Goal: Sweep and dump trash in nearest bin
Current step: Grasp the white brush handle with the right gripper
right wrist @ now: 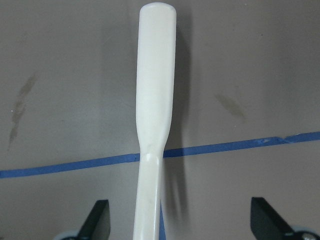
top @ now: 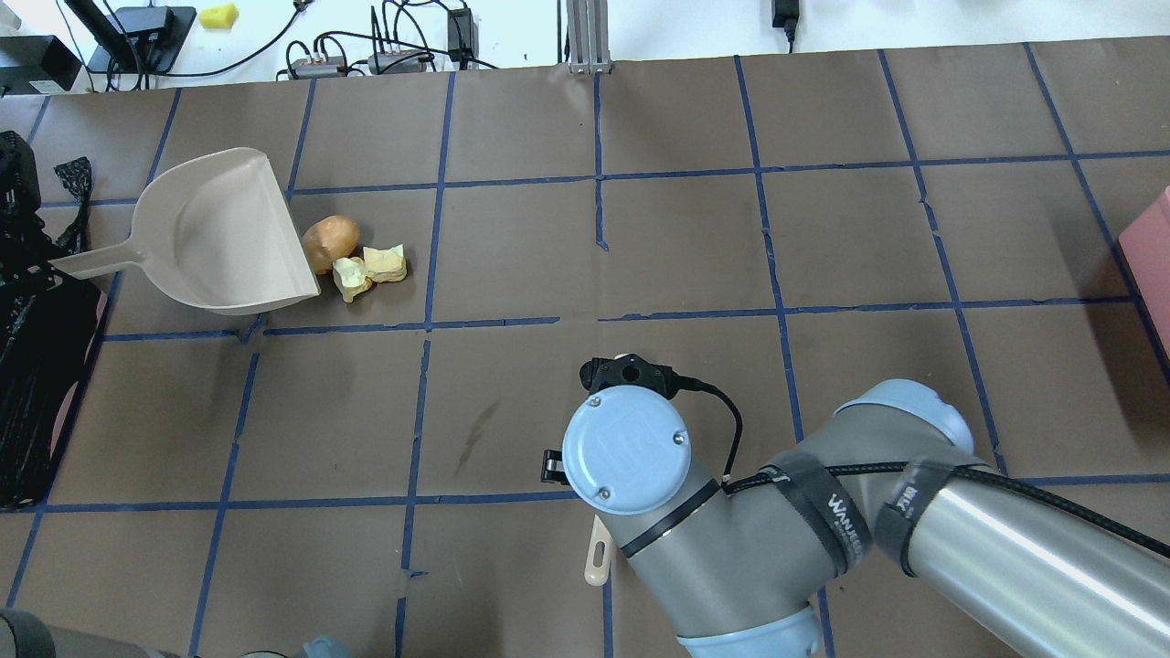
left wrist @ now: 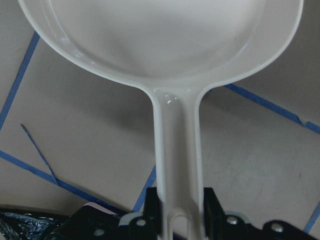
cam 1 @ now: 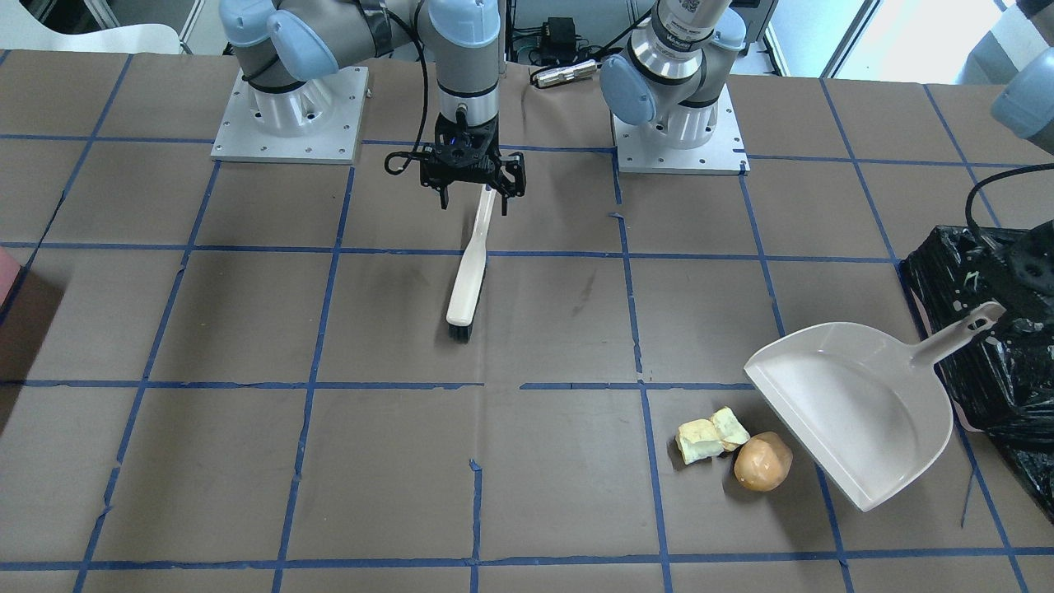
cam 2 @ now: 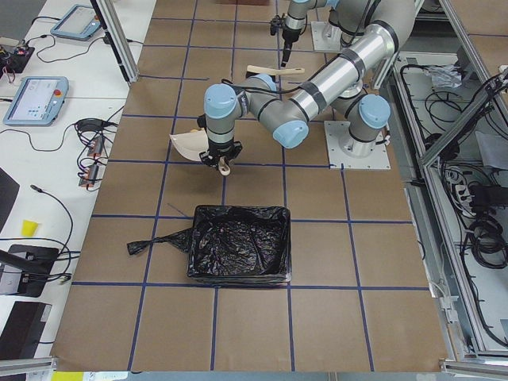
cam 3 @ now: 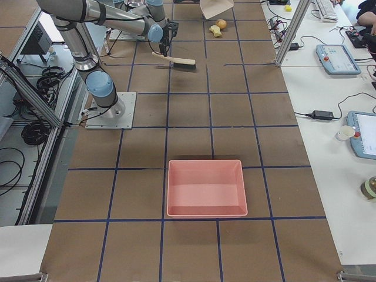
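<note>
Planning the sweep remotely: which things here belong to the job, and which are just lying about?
Job: potato-like lump, two yellow-green sponge chunks, beige dustpan, cream brush, black-lined bin.
Lying about: pink tub, yellow sponge on the far bench, teach pendant.

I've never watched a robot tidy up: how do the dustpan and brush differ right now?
The dustpan is a wide scoop; the brush is a slim stick with black bristles. The dustpan sits beside the trash; the brush lies well away from it. The left end effector is clamped on the dustpan's handle; the right end effector hovers above the brush's handle, open. Both are pale cream.
</note>
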